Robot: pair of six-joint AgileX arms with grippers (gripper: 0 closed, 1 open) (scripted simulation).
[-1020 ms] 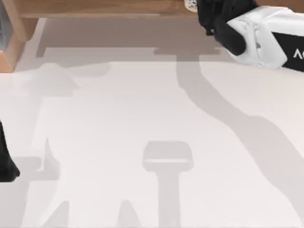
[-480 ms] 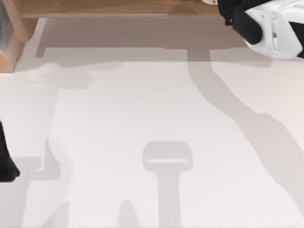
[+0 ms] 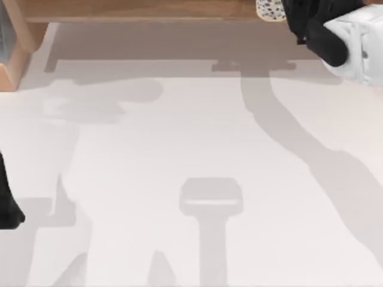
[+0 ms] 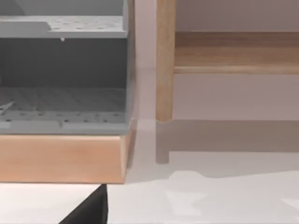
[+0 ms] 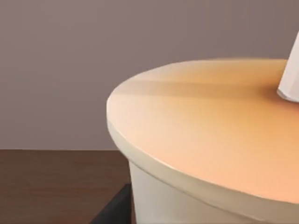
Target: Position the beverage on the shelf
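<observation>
The beverage (image 3: 270, 9) shows at the top edge as a pale cup end speckled with dark pearls, over the long wooden shelf (image 3: 137, 11). My right gripper (image 3: 294, 17) is shut on it from the right. In the right wrist view the beverage's orange-tan lid (image 5: 210, 135) looms close, with the white straw (image 5: 290, 77) at the edge and a dark finger (image 5: 114, 210) against the cup's side. The shelf (image 5: 56, 186) lies brown below. My left arm (image 3: 8, 206) rests at the table's left edge.
A grey perforated rack in a wooden frame (image 4: 63, 70) stands at the far left, beside the shelf's upright side support (image 4: 165, 60). The white table (image 3: 191, 155) spreads wide in front of the shelf, crossed by shadows.
My right arm has moved to the right along the shelf's plank, carrying the beverage with it. Its shadow on the table shifted right too. The left arm has stayed put.
</observation>
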